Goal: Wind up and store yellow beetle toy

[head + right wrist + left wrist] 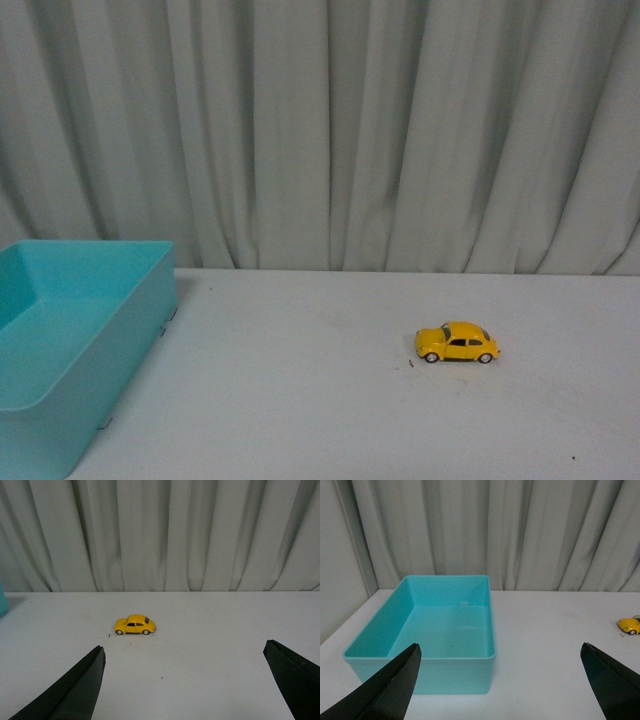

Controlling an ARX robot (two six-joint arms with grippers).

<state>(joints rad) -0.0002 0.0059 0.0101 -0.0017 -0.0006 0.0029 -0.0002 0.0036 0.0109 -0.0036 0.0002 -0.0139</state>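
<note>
The yellow beetle toy [458, 342] stands on its wheels on the white table, right of centre in the front view, side-on. It also shows in the right wrist view [135, 625], well ahead of my right gripper [184, 652], which is open with nothing between its black fingers [82, 682]. In the left wrist view only the car's front [629, 625] shows at the frame edge. My left gripper [500, 650] is open and empty, facing the near wall of a turquoise bin [420, 672]. Neither arm shows in the front view.
The turquoise bin [60, 400] sits at the table's left side and holds nothing. A grey-white curtain [320, 130] hangs along the table's far edge. A tiny dark speck [411, 363] lies beside the car.
</note>
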